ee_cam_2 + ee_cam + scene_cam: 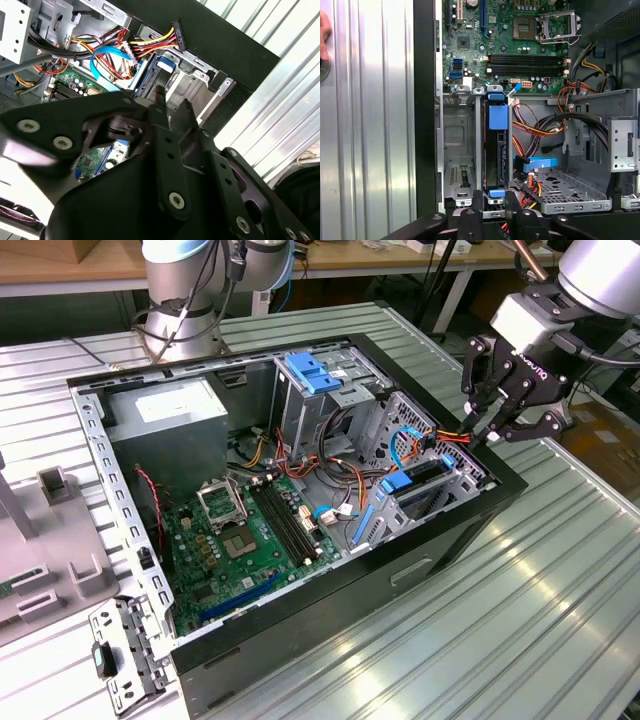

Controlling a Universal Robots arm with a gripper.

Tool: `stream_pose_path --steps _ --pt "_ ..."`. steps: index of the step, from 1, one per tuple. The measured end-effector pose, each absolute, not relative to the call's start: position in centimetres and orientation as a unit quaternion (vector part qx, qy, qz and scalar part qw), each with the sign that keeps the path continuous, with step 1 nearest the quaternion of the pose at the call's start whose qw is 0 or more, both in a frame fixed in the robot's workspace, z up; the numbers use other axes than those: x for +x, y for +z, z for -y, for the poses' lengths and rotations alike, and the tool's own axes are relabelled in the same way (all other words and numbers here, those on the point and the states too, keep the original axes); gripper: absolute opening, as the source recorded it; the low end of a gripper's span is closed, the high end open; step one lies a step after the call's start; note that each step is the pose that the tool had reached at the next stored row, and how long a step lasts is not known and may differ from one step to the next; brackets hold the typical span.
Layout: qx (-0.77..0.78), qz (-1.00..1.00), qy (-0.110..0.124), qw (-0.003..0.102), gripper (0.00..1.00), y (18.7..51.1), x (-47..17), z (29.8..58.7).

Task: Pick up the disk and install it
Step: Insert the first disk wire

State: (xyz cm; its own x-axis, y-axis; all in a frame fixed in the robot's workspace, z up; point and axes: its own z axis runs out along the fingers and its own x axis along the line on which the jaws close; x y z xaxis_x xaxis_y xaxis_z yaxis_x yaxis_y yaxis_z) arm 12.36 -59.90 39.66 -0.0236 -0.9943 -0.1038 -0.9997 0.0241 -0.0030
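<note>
While one open computer case [330, 635] lies on its side on the ribbed metal table [560, 580], everything counts off from it across the exterior view. Just outside the case's end toward the exterior view's left sits one grey plastic part [45, 540]. Inside that end is one grey power-supply box [170, 420]; the print on its single white sticker [172, 400] is too small to read. Next comes one green motherboard [240, 535] on the case floor, then one metal drive cage [335, 390] topped by one blue handle [308, 372]. A tangle of red, yellow, black and blue cables [345, 475] runs between the cage and the board. The one disk [420, 476] stands on edge in a bay at the case's end toward the exterior view's right. In the first wrist view the disk [497, 150] has blue tabs at both ends and one bare metal bay [455, 150] beside it. One gripper [493, 433] hangs above that end of the case, directly over the disk's bay. In both wrist views the gripper [173, 100] [492, 207] has its jaws a narrow gap apart, gripping nothing.
</note>
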Motion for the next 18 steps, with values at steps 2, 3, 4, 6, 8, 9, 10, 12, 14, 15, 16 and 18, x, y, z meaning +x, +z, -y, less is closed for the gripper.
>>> stream_pose_path --steps 2,3,4,6,8,9,10,12,14,15,16,18 --pt "-0.698 -0.715 0.035 0.038 0.42 39.66 12.36 59.90" --pt "-0.698 -0.715 0.035 0.038 0.42 39.66 12.36 59.90" --pt "-0.698 -0.715 0.035 0.038 0.42 39.66 12.36 59.90" --pt "-0.698 -0.715 0.035 0.038 0.42 39.66 12.36 59.90" --pt "-0.698 -0.715 0.035 0.038 0.42 39.65 12.38 59.90" --pt "-0.698 -0.715 0.035 0.038 0.42 39.65 12.41 59.90" --pt "-0.698 -0.715 0.035 0.038 0.42 39.65 12.43 59.90" --pt "-0.698 -0.714 0.035 0.038 0.42 39.63 12.51 59.90" --pt "-0.698 -0.714 0.035 0.038 0.42 39.62 12.61 59.90" --pt "-0.698 -0.714 0.035 0.038 0.42 39.61 12.65 59.90" --pt "-0.699 -0.714 0.035 0.038 0.42 39.60 12.70 59.90" --pt "-0.699 -0.713 0.035 0.038 0.42 39.57 12.95 59.90"
